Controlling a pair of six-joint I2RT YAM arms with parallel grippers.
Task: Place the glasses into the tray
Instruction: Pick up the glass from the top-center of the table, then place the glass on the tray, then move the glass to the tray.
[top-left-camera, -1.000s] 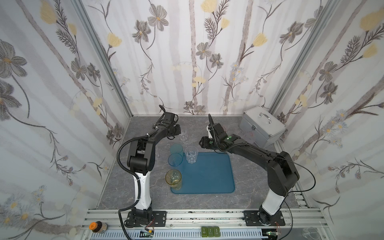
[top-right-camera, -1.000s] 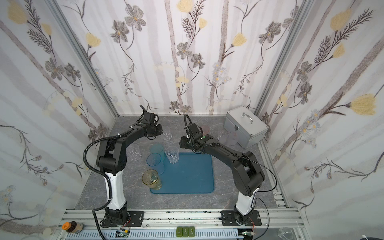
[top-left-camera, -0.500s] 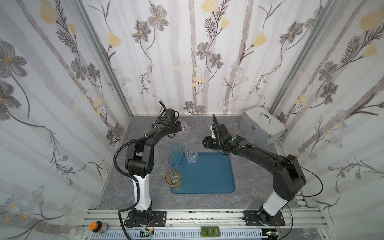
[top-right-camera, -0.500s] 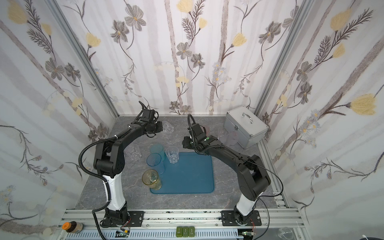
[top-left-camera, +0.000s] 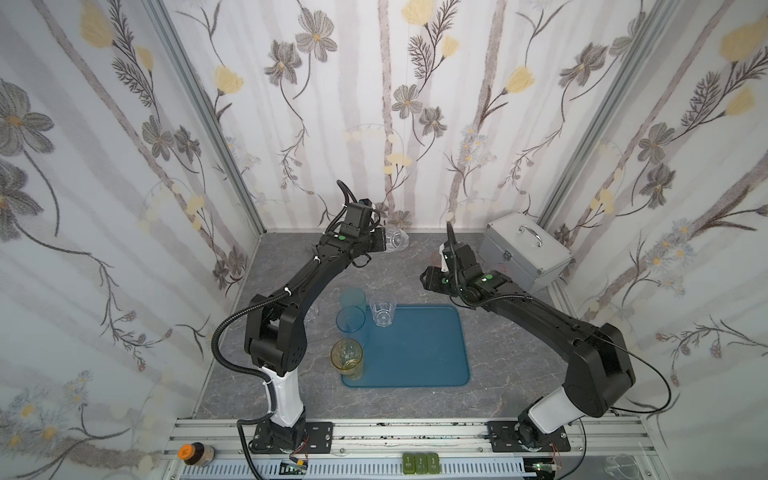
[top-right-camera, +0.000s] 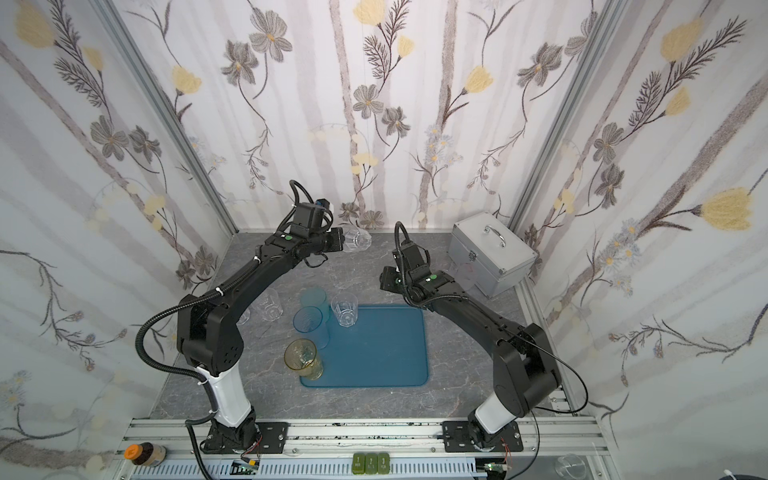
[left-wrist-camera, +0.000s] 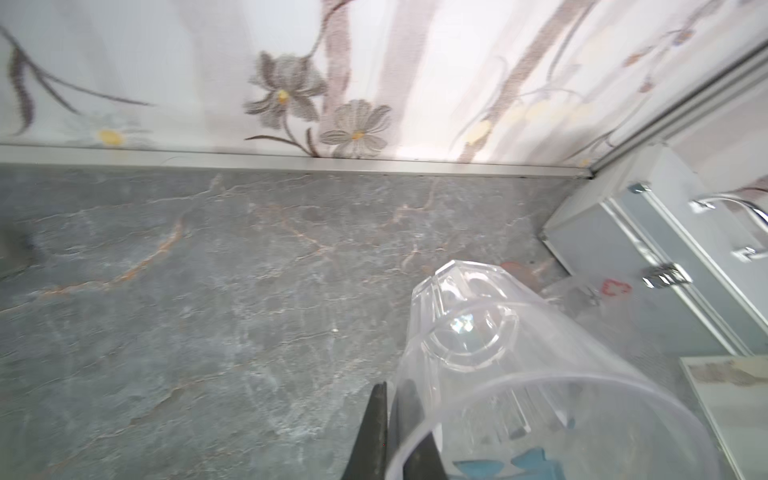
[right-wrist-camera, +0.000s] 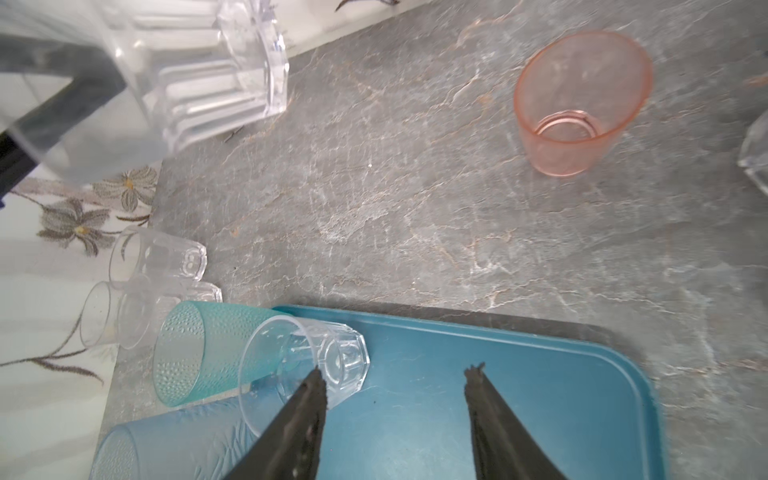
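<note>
While left gripper (left-wrist-camera: 390, 401) pinches rim of clear faceted glass (left-wrist-camera: 478, 332), tilted, near back wall (top-left-camera: 432, 174) | right gripper (right-wrist-camera: 395, 372) half-open, empty, above tray (top-left-camera: 419, 357) | carry slow, rotate upright, land mid-tray, clear of standing glasses (top-left-camera: 382, 312)

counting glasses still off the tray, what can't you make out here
clear glass, a top view: mostly hidden by the left arm
another glass, right wrist view: cut off by the edge
left gripper on the held glass, left wrist view: mostly cut off by the edge
</note>
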